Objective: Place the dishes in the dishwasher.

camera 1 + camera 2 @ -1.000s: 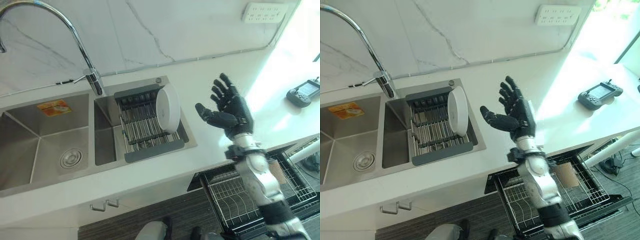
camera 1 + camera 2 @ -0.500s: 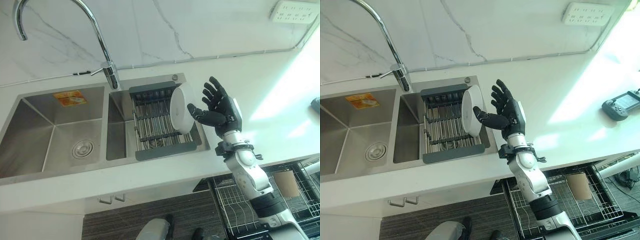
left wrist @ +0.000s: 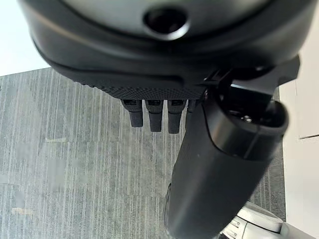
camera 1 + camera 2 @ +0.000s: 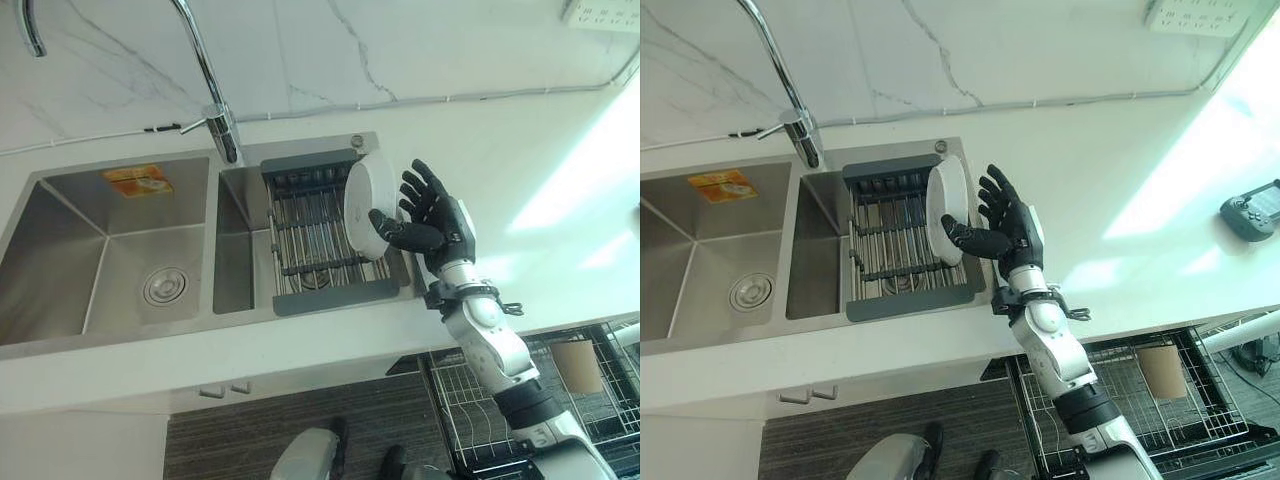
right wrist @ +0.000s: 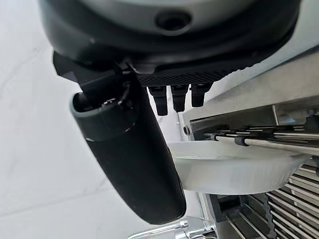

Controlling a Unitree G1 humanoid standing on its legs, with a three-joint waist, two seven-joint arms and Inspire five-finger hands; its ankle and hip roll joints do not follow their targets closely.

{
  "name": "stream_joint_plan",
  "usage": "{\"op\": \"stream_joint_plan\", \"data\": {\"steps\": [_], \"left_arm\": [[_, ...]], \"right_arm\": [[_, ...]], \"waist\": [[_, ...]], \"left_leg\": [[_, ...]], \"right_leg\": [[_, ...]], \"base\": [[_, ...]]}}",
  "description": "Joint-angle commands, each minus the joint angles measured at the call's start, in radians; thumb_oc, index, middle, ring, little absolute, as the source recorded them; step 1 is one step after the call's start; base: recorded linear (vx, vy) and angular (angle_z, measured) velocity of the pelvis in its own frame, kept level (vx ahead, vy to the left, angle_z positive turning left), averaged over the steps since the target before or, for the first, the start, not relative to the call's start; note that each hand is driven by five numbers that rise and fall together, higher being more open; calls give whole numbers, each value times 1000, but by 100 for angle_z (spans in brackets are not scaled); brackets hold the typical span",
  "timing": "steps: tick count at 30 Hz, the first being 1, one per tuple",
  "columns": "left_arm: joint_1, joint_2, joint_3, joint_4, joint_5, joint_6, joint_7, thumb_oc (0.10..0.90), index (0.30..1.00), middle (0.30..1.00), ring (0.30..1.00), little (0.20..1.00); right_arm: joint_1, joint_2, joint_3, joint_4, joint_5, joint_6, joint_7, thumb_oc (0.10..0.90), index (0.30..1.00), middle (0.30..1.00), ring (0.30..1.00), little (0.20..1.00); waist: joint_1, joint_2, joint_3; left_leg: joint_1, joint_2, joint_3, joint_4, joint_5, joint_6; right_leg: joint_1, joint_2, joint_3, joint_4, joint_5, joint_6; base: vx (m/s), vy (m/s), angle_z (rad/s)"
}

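Note:
A white dish (image 4: 364,197) stands on edge at the right end of the grey drying rack (image 4: 310,245) set in the right sink basin. My right hand (image 4: 435,222) is open just to the right of the dish, fingers spread, its thumb (image 4: 392,235) reaching in front of the dish's lower rim. In the right wrist view the dish (image 5: 234,167) lies just past the thumb (image 5: 129,154) and straight fingers (image 5: 174,97), not gripped. My left hand (image 3: 219,164) hangs over the floor, fingers straight. The dishwasher's lower rack (image 4: 500,400) is pulled out under the counter at the lower right.
A tall chrome tap (image 4: 205,80) rises behind the double sink (image 4: 110,250). A paper cup (image 4: 1160,370) sits in the dishwasher rack. A dark handheld controller (image 4: 1252,208) lies on the white counter at the far right. A socket strip (image 4: 1185,15) is on the marble wall.
My right hand has moved left across the counter from just past the sink's right edge to right beside the dish, staying open. The camera has also shifted.

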Motion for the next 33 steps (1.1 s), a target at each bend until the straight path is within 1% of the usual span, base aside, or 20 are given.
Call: {"op": "stream_joint_plan", "data": {"steps": [1,6,10,11,12,13,19,24,33], "left_arm": [[64,62,-39,40,31,28,-10,800,900,900,900,900],[63,66,-33,46,33,44,-15,800,900,900,900,900],[59,69,-33,49,29,41,-14,800,900,900,900,900],[58,70,-34,46,28,43,-14,800,900,900,900,900],[57,71,-35,45,28,44,-14,800,900,900,900,900],[58,72,-36,41,26,46,-13,800,900,900,900,900],[58,71,-34,38,25,47,-10,800,900,900,900,900],[59,68,-35,38,27,41,-9,800,900,900,900,900],[58,64,-37,35,30,43,-8,800,900,900,900,900]], "right_arm": [[-132,37,-2,-52,-14,-69,12,800,900,900,900,900],[-140,44,11,-43,-22,-57,20,800,900,900,900,900],[-153,49,25,-29,-33,-44,30,800,900,900,900,900],[-154,48,26,-28,-36,-42,30,579,568,568,568,568],[-155,47,27,-27,-40,-43,28,424,335,335,335,335],[-154,45,28,-26,-51,-40,27,400,300,300,300,300],[-164,37,35,-21,-86,-42,15,400,300,300,300,300],[-167,32,33,-26,-100,-50,-22,400,300,300,300,300],[-157,31,25,-25,-114,-81,-44,400,300,300,300,300]], "waist": [[14,-3,-47],[17,-6,-47],[19,-8,-45],[19,-8,-45],[20,-8,-45],[20,-8,-44],[24,-10,-40],[21,-10,-38],[17,-6,-39]], "left_leg": [[34,79,17,-12,-110,-50],[36,81,21,-12,-111,-50],[38,83,24,-12,-112,-49],[38,83,24,-12,-112,-49],[38,83,23,-12,-112,-48],[38,82,21,-12,-112,-48],[35,77,7,-12,-110,-47],[36,78,10,-12,-111,-48],[39,80,12,-12,-112,-49]], "right_leg": [[23,-94,4,16,-68,104],[24,-99,-4,16,-65,107],[27,-101,-7,16,-63,108],[27,-102,-8,16,-63,108],[27,-102,-8,16,-62,109],[27,-102,-8,16,-62,109],[22,-97,4,16,-62,109],[22,-96,6,16,-63,109],[24,-95,9,16,-65,107]], "base": [[-21,5,3],[-11,4,4],[0,0,0],[0,0,0],[0,0,0],[0,0,0],[0,0,0],[0,0,0],[0,0,0]]}}
